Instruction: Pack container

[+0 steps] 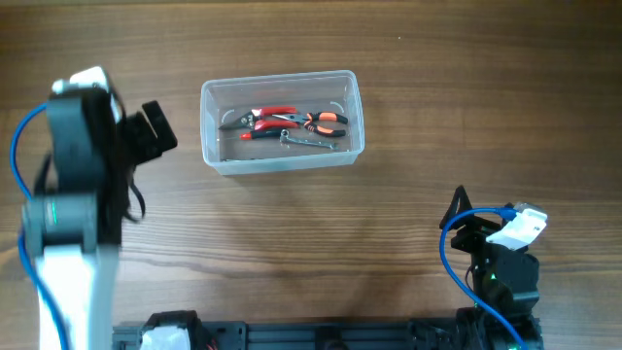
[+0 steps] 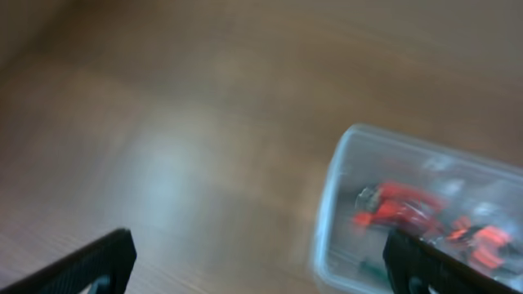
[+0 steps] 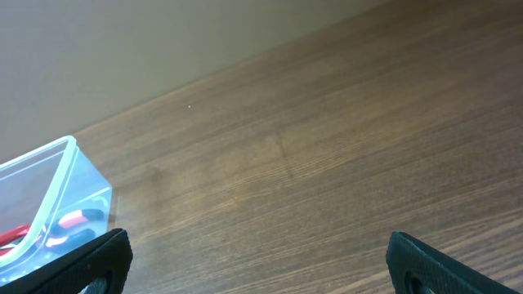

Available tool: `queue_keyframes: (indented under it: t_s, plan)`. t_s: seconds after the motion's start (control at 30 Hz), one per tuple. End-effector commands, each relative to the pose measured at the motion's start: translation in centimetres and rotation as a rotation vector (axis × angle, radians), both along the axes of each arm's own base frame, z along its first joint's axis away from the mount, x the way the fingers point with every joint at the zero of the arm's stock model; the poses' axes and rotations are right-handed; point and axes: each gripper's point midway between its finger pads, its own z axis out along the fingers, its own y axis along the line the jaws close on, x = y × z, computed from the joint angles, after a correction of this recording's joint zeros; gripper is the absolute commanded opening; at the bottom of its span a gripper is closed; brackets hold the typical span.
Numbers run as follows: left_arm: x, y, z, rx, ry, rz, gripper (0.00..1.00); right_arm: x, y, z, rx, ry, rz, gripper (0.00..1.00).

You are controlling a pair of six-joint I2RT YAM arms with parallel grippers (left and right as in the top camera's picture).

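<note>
Left tool and right tool gape, empty. Container, to the right of left tool, holds 2 pliers. Packing likely finished; next: park arms.

1. The left arm is black, with a white cap at its far end and a white lower segment.
2. A blue cable runs along it, and a small green light glows.
3. The right arm is black, with a white block and a blue cable of its own.
4. The end effector fingers are plain black.
</note>
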Motion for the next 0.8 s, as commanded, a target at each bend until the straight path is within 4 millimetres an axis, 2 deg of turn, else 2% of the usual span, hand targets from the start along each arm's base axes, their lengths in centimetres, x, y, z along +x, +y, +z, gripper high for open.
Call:
queue_keyframes:
  t_s: [0.0, 0.1, 0.2, 0.37, 0.47, 0.77]
  plan:
    - [-2.5, -2.2, 0.5, -0.049, -0.241, -0.094, 1.0, 0.0, 0.0, 0.2, 0.017, -0.019, 0.0, 1.0]
    - [-4.5, -2.5, -1.2, -0.047, -0.367, -0.113, 1.0, 0.0, 0.0, 0.2, 0.017, -0.019, 0.0, 1.0]
    - [-6.6, -2.5, -4.7, -0.039, -0.408, -0.115, 1.0, 0.0, 0.0, 0.2, 0.017, -0.019, 0.0, 1.0]
    - [-8.2, -2.6, -10.1, -0.038, -0.408, -0.113, 1.0, 0.0, 0.0, 0.2, 0.017, -0.019, 0.0, 1.0]
    - [-8.5, -2.6, -11.5, -0.037, -0.42, -0.113, 1.0, 0.0, 0.0, 0.2, 0.018, -0.019, 0.0, 1.0]
    - [-8.8, -2.6, -13.4, -0.038, -0.428, -0.113, 1.0, 0.0, 0.0, 0.2, 0.017, -0.019, 0.0, 1.0]
